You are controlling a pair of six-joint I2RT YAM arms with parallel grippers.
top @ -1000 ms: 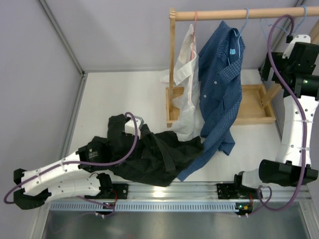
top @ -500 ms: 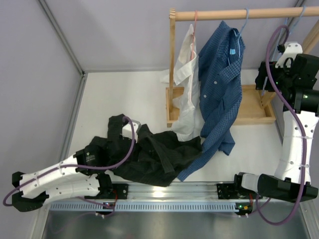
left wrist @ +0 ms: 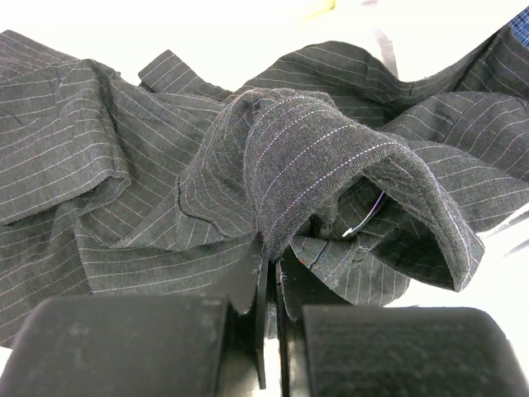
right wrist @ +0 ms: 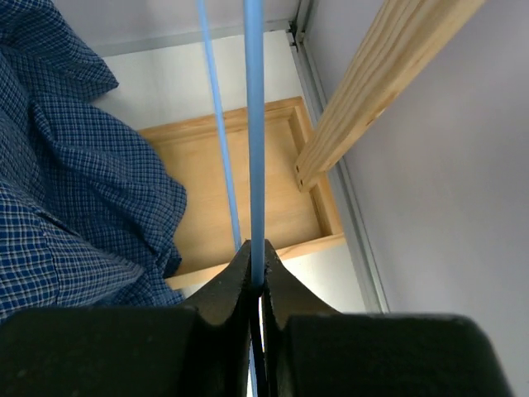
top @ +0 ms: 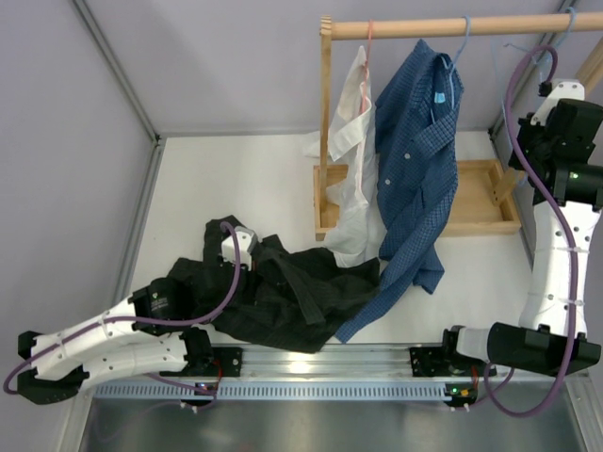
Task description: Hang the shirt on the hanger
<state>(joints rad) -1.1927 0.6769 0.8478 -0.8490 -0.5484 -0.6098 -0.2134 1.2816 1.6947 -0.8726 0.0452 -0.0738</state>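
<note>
The black shirt [top: 283, 301] lies crumpled on the table in front of the left arm. My left gripper [top: 233, 247] is shut on a raised fold of the shirt [left wrist: 314, 157], with cloth pinched between the fingers of the left gripper [left wrist: 271, 256]. At the far right, the light-blue hanger [top: 571, 21] hangs by its hook from the wooden rod. My right gripper [top: 546, 87] is up beside it. In the right wrist view the right gripper [right wrist: 258, 265] is shut on one thin blue bar of the hanger [right wrist: 254, 124]. A second bar runs just left of it.
A wooden rack with a rod [top: 424, 28] and a tray base [top: 480, 202] stands at the back right. A blue checked shirt [top: 419, 160] and a white shirt [top: 353, 160] hang from it, reaching down onto the black shirt. A slanted wooden post [right wrist: 372, 91] is right of the hanger.
My right gripper has closed onto the hanger's bar and shifted slightly at the rack. The left arm has barely moved, still holding the shirt.
</note>
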